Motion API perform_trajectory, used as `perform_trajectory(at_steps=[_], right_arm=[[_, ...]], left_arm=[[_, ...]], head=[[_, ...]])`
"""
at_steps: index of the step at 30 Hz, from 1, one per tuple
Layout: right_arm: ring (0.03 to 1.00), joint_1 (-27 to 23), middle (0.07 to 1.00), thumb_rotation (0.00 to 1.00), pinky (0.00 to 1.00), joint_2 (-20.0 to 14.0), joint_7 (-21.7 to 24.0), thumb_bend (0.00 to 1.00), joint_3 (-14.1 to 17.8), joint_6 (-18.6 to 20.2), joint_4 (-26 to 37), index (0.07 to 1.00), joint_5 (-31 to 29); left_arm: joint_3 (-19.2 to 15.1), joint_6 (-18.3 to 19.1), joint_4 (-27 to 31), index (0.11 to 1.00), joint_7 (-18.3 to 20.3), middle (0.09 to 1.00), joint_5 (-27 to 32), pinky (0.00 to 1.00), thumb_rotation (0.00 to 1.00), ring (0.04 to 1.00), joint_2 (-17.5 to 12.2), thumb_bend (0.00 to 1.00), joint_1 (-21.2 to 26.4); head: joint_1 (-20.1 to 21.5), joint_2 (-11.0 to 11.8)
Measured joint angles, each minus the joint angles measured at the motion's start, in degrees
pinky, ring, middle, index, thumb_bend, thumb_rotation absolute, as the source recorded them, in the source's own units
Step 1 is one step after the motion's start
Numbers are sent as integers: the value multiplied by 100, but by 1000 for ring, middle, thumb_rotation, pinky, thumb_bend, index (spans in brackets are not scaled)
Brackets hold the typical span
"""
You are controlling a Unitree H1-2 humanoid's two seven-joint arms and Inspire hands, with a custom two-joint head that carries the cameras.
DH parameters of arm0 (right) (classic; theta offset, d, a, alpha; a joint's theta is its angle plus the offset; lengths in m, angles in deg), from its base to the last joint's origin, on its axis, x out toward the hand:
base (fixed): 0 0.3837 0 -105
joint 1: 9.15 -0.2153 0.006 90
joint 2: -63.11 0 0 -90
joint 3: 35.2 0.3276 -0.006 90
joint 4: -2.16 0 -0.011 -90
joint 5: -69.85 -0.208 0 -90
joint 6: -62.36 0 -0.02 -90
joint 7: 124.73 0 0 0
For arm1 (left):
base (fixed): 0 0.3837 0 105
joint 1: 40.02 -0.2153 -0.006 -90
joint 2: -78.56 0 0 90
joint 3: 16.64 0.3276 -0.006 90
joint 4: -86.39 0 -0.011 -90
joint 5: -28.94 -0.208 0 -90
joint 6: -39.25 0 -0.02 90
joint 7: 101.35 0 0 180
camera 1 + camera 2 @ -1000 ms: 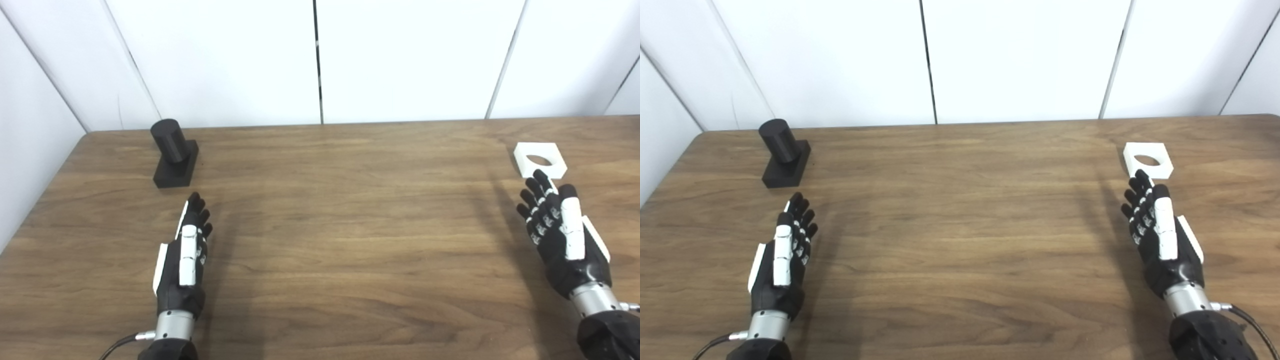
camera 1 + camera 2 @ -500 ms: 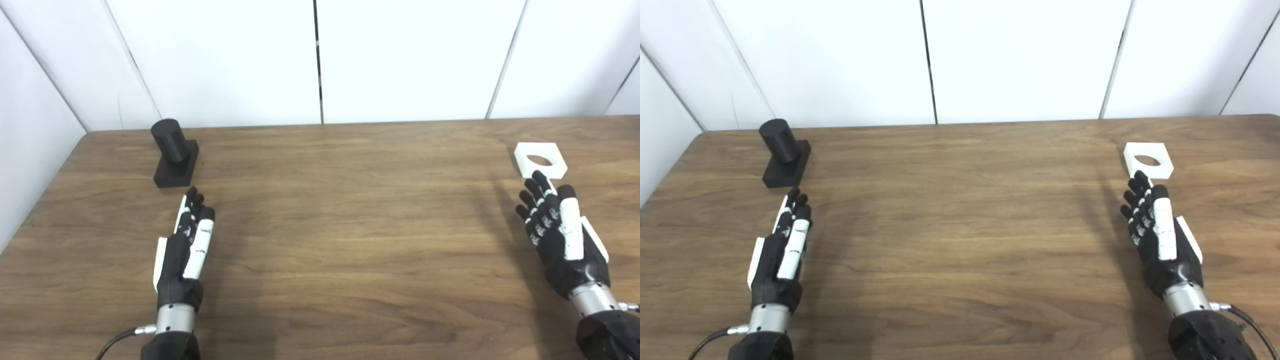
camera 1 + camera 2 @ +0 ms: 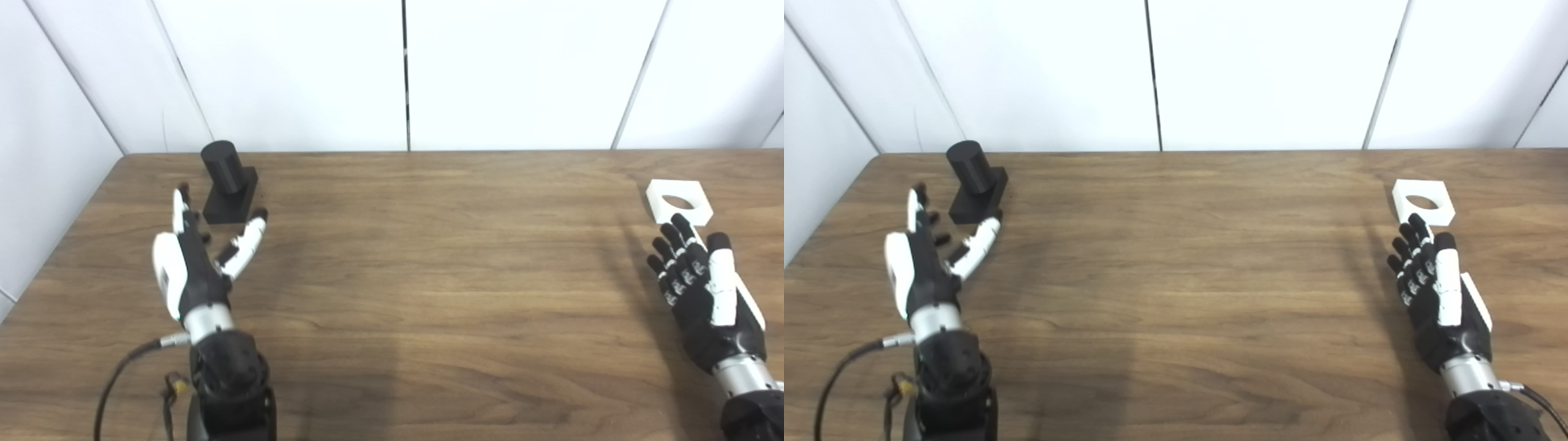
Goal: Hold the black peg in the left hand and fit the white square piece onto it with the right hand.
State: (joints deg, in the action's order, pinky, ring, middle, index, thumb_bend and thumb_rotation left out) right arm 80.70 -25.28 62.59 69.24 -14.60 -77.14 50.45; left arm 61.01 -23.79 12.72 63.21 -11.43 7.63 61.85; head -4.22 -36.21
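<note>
The black peg point(image 3: 228, 180), a short cylinder on a block base, stands at the far left of the wooden table point(image 3: 429, 257). My left hand point(image 3: 196, 257) is raised just in front of it, open, with thumb and fingers spread wide and nothing held. The white square piece point(image 3: 678, 201) with a round hole lies flat at the far right. My right hand point(image 3: 704, 288) rests just in front of it, open with fingers straight, their tips close to the piece's near edge.
White wall panels close off the back and the left side of the table. A black cable point(image 3: 122, 380) trails from my left wrist. Bare wood stretches between the two hands.
My left hand has lifted, advanced toward the peg and spread its thumb and fingers. The camera has shifted a little, sliding the scene rightward. My right hand has barely moved.
</note>
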Motion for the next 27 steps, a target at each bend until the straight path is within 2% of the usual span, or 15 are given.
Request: perform_trajectory(at_steps=[6, 12, 16, 21, 27], right_arm=[[1000, -5, 1000, 1000, 1000, 0, 19, 585, -8, -44, -87, 1000, 8], [1000, -5, 1000, 1000, 1000, 3, 23, 572, -7, -53, -104, 1000, 2], [1000, -4, 1000, 1000, 1000, 8, 23, 576, -6, -53, -101, 1000, -8], [1000, -4, 1000, 1000, 1000, 9, 23, 562, -6, -50, -99, 1000, -35], [1000, -2, 1000, 1000, 1000, 5, 24, 560, -8, -46, -70, 1000, -49]], left_arm=[[-794, 3, -773, 998, 543, 1000, -1393, 978, 470, 998, 299, 785, 674], [-1295, 4, -1785, 990, 1144, 1000, -2541, 1000, 479, 1000, 106, 797, 1383], [-1328, 3, -2361, 966, 1511, 1000, -3122, 1000, 540, 1000, -154, 834, 1601], [-1332, 4, -2813, 939, 1653, 1000, -3412, 1000, 583, 1000, -311, 860, 1701], [-1179, 4, -3450, 912, 2009, 1000, -3792, 1000, 706, 1000, -576, 880, 1882]], head=[[9, 0], [44, 9], [53, 9], [70, 9], [79, 18]])
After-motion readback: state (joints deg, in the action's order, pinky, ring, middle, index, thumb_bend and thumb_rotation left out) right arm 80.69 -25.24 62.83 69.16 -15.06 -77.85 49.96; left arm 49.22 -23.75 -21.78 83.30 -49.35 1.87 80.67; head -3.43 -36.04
